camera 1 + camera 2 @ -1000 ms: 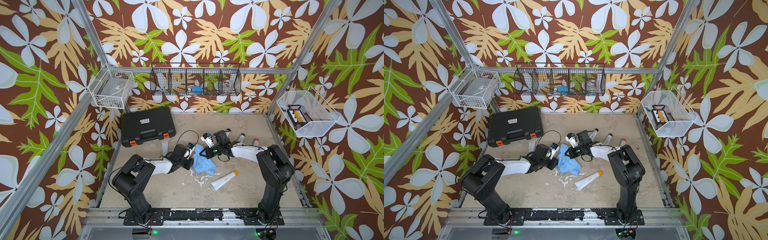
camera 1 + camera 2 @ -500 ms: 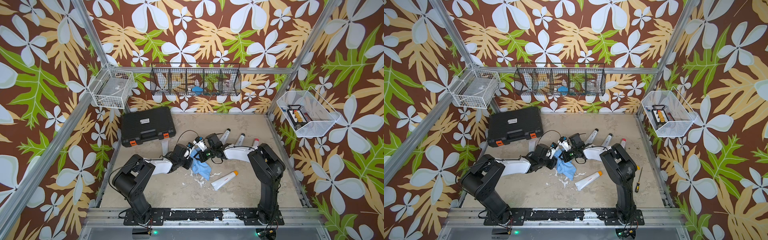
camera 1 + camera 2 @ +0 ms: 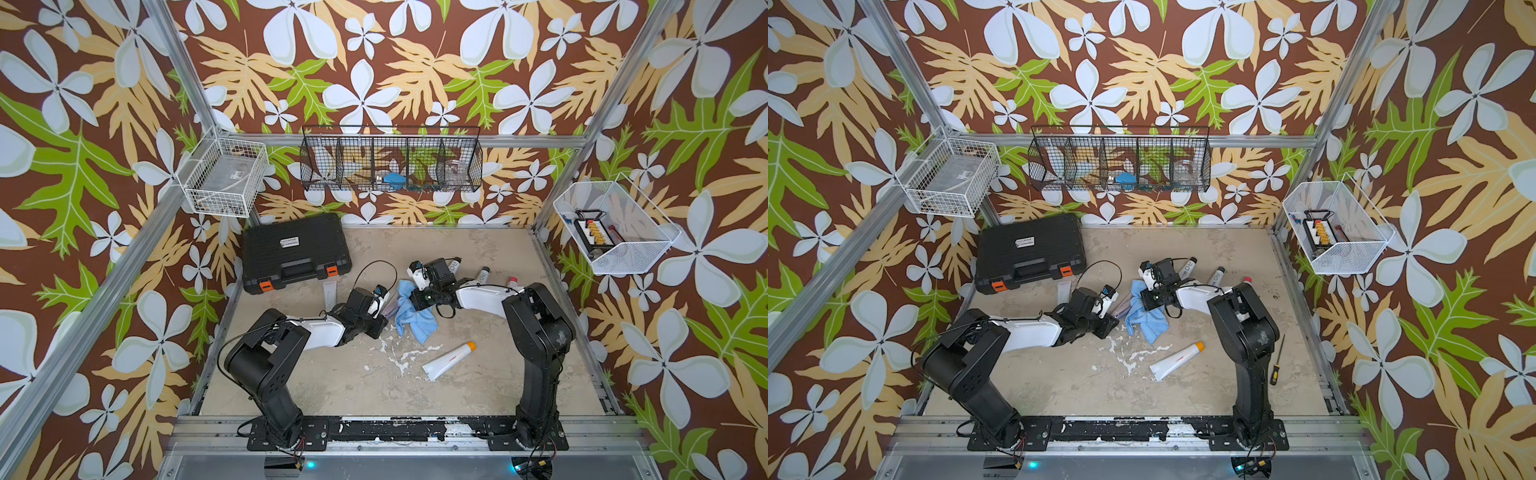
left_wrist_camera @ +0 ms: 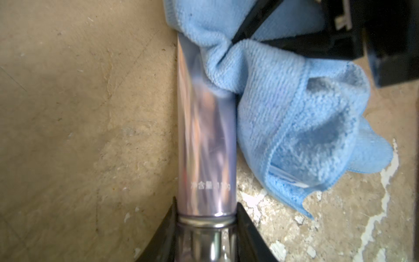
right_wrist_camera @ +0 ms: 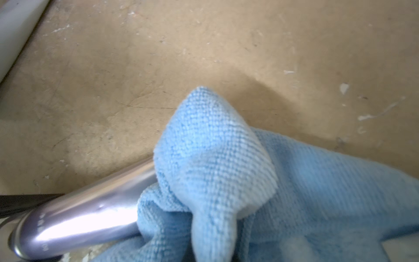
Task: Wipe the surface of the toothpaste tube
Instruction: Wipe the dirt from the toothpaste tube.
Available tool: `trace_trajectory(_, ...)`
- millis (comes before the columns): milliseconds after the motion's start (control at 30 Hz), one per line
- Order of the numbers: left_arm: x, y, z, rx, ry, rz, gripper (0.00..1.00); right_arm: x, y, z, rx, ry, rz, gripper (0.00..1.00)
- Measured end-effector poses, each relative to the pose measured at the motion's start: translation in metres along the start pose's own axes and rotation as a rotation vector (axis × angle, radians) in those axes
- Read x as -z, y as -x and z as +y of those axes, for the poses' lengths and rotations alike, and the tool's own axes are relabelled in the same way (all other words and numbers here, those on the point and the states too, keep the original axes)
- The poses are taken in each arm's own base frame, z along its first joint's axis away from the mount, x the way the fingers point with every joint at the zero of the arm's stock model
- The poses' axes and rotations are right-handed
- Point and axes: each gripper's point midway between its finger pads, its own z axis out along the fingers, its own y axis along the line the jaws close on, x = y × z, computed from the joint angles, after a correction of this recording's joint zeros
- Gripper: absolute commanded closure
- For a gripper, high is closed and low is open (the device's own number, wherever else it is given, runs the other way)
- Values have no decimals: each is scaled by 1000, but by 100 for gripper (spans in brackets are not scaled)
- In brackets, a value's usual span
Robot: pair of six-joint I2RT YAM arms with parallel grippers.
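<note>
A shiny purple toothpaste tube (image 4: 204, 136) sticks out of my left gripper (image 4: 206, 217), whose jaws are shut on its cap end. In both top views the tube (image 3: 390, 308) (image 3: 1121, 308) lies low over the table's middle, with the left gripper (image 3: 380, 311) to its left. My right gripper (image 3: 411, 296) is shut on a blue cloth (image 3: 415, 322), and its black fingers (image 4: 294, 38) pinch a fold. The cloth (image 5: 226, 170) drapes over the tube's (image 5: 86, 215) far end and hides it. The rest of the cloth (image 4: 294, 113) rests on the table beside the tube.
A white tube with an orange cap (image 3: 449, 360) lies front of centre. A black case (image 3: 297, 251) sits back left. Small tubes (image 3: 482, 275) lie behind the right arm, a white tube (image 3: 329, 293) near the case and a screwdriver (image 3: 1277, 361) at the right. Wire baskets (image 3: 390, 164) hang on the walls.
My right gripper carried the cloth leftward over the tube toward the left gripper, then moved back farther to the right. The left arm has held still.
</note>
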Motion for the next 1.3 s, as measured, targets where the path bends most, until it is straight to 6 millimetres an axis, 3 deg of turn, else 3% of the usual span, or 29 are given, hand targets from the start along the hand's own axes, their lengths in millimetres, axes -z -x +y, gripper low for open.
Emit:
trace_trajectory(233,0,-1,-1,0,-3,3,72,-4,0,18,77,-6,11,100)
trace_trajectory(400,0,-1,0,0,-2,3,72,-7,0,51,152,47,-2,100)
trace_trajectory(667,0,-2,-2,-7,-11,8,72,7,-14,108,220,212,-1,100)
trace_trajectory(833,1,-3,-6,-21,-34,13,72,11,-18,112,195,242,3,100)
trace_trajectory(1067,2,-4,-5,-20,-23,14,72,0,-12,109,189,298,5,100)
trace_trajectory(1233,2,-4,-6,-24,-25,14,72,-5,0,87,169,275,-20,100)
trace_trajectory(1300,2,-4,-9,-27,-34,14,73,-9,7,64,148,220,-32,100)
